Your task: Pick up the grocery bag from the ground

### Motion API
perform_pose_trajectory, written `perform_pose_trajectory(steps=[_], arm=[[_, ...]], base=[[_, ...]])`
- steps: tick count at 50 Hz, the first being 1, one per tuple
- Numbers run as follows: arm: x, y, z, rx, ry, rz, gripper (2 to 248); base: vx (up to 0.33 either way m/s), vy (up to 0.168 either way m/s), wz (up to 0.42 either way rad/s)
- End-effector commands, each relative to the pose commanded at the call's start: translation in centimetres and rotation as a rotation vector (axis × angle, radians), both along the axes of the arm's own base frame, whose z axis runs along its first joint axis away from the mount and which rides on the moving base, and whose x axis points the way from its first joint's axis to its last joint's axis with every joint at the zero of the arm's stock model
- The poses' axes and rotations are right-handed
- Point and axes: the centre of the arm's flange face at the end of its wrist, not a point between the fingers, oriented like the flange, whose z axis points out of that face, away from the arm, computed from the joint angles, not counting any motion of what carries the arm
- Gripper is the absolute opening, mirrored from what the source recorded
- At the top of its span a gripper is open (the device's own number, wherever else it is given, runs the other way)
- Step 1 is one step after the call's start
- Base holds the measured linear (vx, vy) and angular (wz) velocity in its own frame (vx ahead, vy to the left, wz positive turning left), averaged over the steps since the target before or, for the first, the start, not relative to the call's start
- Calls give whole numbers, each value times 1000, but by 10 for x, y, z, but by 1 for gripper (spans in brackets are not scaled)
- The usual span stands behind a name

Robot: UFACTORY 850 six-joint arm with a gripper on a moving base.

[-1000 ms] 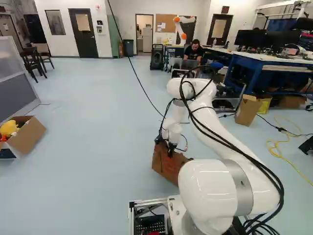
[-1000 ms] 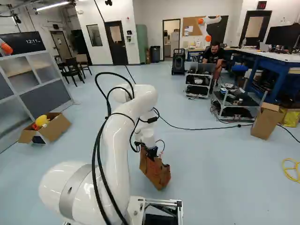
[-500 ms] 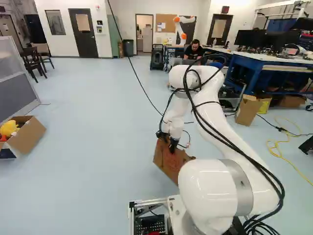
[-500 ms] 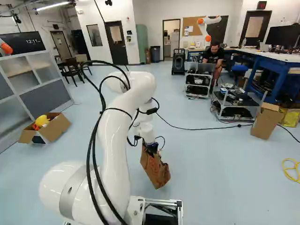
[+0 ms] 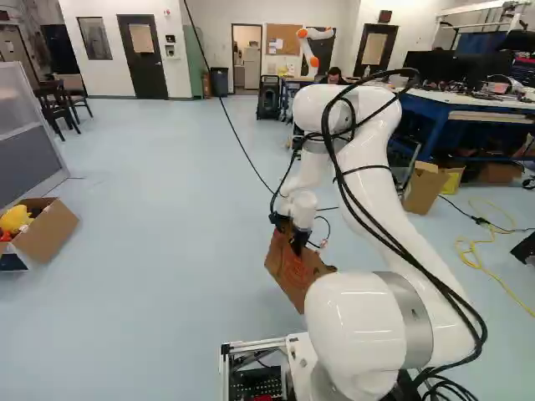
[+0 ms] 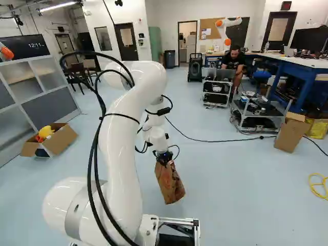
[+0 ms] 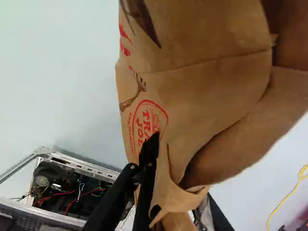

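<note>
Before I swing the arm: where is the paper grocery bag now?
The paper grocery bag is between the fingers, slanting down; the right base view shows it just right of the arm, beyond the base's metal frame.

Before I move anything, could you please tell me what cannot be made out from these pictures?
- The contents of the grocery bag: wrist view, hidden by its own paper.
- The full hold of the fingers: wrist view, one is mostly behind the paper.
- The bag's near lower corner: left base view, behind the arm.
- Where the yellow cable leads: right base view, cut off by the right edge.
</note>
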Motion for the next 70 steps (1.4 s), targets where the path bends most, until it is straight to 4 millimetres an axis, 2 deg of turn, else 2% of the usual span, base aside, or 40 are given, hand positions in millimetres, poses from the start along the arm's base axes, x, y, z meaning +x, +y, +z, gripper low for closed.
perform_pose_trajectory(steps=[70], arm=[[-93, 20, 184, 44, -226, -466, 18]], base=[[0, 0, 0]])
